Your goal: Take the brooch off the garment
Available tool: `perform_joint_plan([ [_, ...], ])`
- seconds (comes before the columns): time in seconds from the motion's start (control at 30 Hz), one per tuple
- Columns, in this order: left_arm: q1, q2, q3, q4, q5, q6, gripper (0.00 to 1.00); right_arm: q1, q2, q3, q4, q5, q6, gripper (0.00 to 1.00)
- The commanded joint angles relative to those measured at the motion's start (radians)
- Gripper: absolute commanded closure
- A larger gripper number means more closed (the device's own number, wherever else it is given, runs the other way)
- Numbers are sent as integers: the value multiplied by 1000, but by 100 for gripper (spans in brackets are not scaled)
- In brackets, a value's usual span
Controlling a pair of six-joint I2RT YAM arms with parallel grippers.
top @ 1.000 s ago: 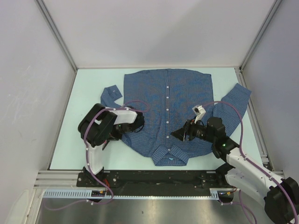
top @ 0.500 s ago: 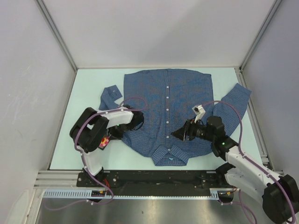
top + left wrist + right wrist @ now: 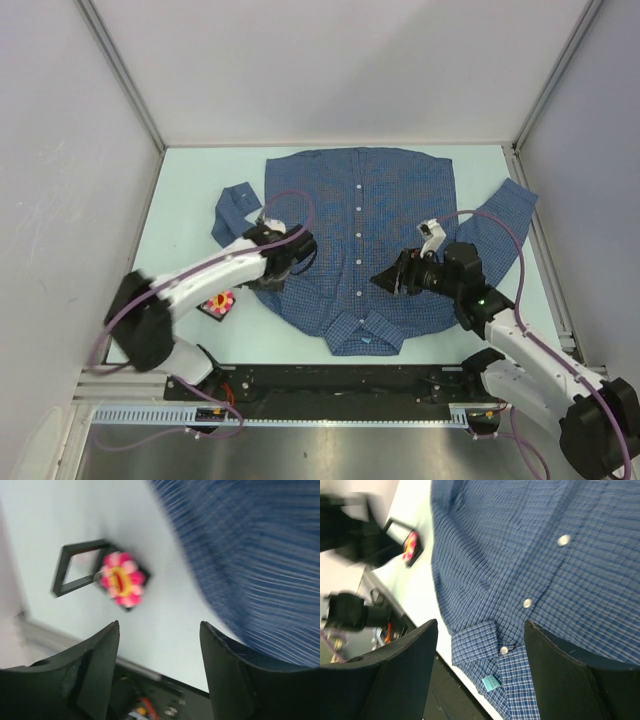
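The brooch (image 3: 220,302), a pink-red flower with a yellow centre, lies on the pale table (image 3: 190,190) just left of the blue checked shirt (image 3: 395,200), off the fabric. It sits on a small black backing with a black frame (image 3: 75,584). It also shows in the left wrist view (image 3: 121,580) and the right wrist view (image 3: 410,548). My left gripper (image 3: 268,280) is open and empty over the shirt's left edge, right of the brooch; its jaws (image 3: 159,630) stand wide apart. My right gripper (image 3: 382,282) is open and empty above the shirt front (image 3: 520,555), near the collar.
The shirt lies flat, collar (image 3: 365,330) toward the near edge, sleeves at left (image 3: 238,205) and right (image 3: 505,215). White buttons (image 3: 563,540) run down its middle. Grey walls enclose the table. A metal rail (image 3: 330,380) runs along the front.
My left arm has stretched out and lifted away from the table's left part, uncovering the brooch lying there. My right gripper has shifted slightly.
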State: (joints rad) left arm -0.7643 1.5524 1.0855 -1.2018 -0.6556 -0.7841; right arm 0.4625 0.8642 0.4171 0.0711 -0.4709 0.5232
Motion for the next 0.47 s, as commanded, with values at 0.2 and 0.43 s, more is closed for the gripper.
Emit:
perform_joint_plan([
  [0.2, -92, -601, 260, 569, 446, 308, 5, -4, -146, 365, -502, 288, -112, 23],
  [0.43, -92, -716, 101, 1107, 357, 370, 0, -5, -159, 529, -548, 558, -205, 0],
])
